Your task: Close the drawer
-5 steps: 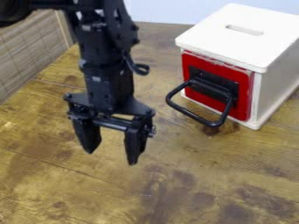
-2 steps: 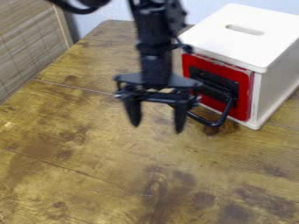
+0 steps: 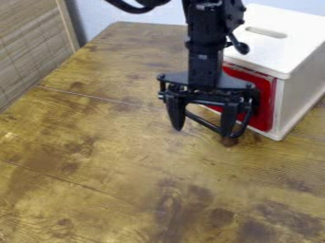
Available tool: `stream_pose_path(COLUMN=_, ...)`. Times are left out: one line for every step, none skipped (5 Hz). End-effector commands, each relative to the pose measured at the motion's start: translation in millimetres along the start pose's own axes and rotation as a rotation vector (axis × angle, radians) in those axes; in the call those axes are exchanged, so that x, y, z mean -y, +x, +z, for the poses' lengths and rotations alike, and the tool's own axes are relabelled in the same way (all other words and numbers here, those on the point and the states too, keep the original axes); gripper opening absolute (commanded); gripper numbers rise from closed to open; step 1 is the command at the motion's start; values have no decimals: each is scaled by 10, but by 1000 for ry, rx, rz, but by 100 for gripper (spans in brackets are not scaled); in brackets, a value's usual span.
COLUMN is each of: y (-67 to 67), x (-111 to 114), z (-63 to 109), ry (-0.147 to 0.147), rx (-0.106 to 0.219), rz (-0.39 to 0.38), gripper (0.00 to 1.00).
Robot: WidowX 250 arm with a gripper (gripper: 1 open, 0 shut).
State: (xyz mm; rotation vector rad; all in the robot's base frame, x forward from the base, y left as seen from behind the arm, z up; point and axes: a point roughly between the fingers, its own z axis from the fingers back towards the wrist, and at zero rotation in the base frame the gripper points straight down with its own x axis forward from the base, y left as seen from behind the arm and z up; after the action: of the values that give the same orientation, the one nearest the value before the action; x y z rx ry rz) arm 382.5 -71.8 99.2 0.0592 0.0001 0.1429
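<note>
- The gripper (image 3: 203, 121) was spread wide, its two dark fingers pointing down with a broad gap between them.
- It pinched nothing; whether it touched the black loop handle (image 3: 203, 123) just behind the fingers could not be told.
- The red-fronted drawer (image 3: 264, 102) was right of centre in the frame, partly hidden by the gripper.
- The white cabinet (image 3: 295, 65) around it filled the upper right.
- The wooden table (image 3: 89, 161) spread across the middle and bottom of the frame.

likely lab or workshop: robot arm (image 3: 208, 57) over worn wood-grain table (image 3: 89, 161), slatted panel (image 3: 32, 43) and pale wall (image 3: 172, 13) behind; exact room unclear.
</note>
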Motion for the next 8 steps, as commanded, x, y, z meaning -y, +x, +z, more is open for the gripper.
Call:
stream_pose_path(y=238, x=-102, z=195, ry=-19, rx=89, rz=16, gripper=100)
stream_pose_path(y=399, x=-239, z=148, ry=-17, rx=96, rz=54, gripper=100)
stream_pose_path(y=474, x=-163, z=86, ry=-16, rx=101, rz=66, gripper=100)
stream_pose_path(y=485, x=-11, z=77, ry=-21, rx=110, rz=55, gripper=100)
stream_pose_path(y=505, x=89, z=54, ry=-29, rx=115, rz=13, gripper=100)
stream_pose_path(y=488, x=132, z=66, ry=-40, rx=117, rz=-23, gripper=100)
stream_pose_path(y=495, x=137, z=50, ry=-43, rx=116, rz=-55, gripper=100)
stream_pose_path(y=552, x=31, z=160, ry=-41, rx=112, rz=-43, gripper=100)
